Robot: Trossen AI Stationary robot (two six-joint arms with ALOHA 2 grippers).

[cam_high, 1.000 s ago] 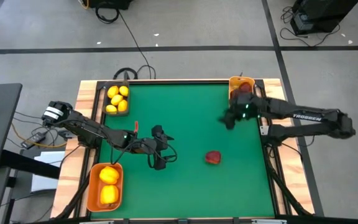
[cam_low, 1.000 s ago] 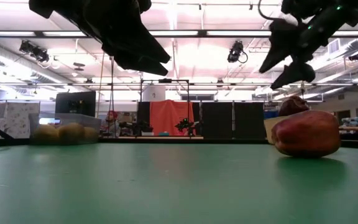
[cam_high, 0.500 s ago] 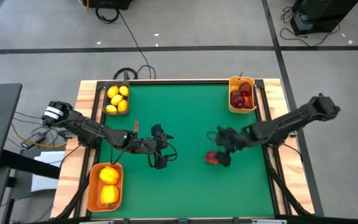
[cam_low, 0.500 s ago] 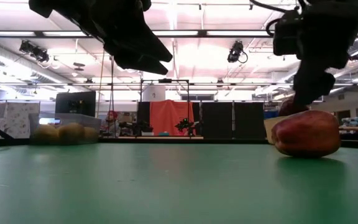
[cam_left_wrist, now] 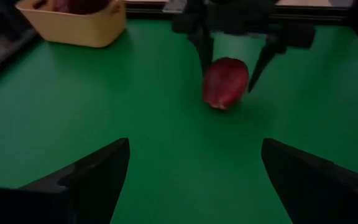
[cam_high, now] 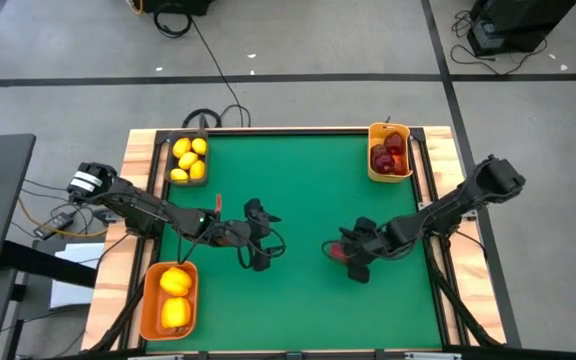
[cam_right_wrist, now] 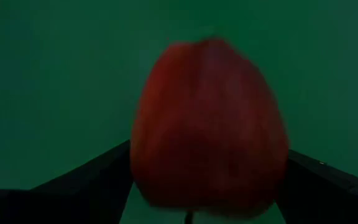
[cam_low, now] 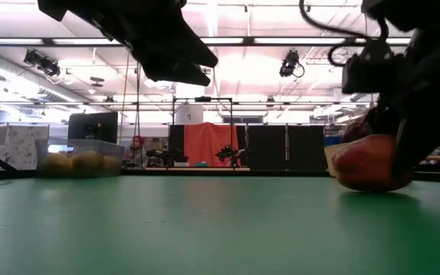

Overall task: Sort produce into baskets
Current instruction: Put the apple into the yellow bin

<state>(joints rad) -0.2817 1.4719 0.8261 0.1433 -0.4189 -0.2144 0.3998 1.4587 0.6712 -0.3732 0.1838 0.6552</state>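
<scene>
Grey workshop floor with cables all round; in the middle a green-topped table with a pale wooden frame, seen from above. Behind it, level across the mat, a lit hall with an orange-red screen at the back.

Two dark arms over the mat. Left arm reaching in from the left edge, left gripper hovering near the table's centre, fingers spread wide and clamped on nothing — both dark fingers apart in its own wrist view. Right arm stretched in from the right edge, right gripper low over the mat right of centre, fingers apart and straddling a dark red apple-like piece; contact not clear — fruit sitting on the mat between the fingers.

Three small plastic bins at the edges:
- deeper orange rectangular bin, near left corner, with bigger yellow pieces.
- black rectangular bin, far left corner, with little yellow lemon-like pieces.
- yellow-orange rectangular bin, far right corner, with dark red pieces.

One fruit left loose on the mat, well apart from all bins.
</scene>
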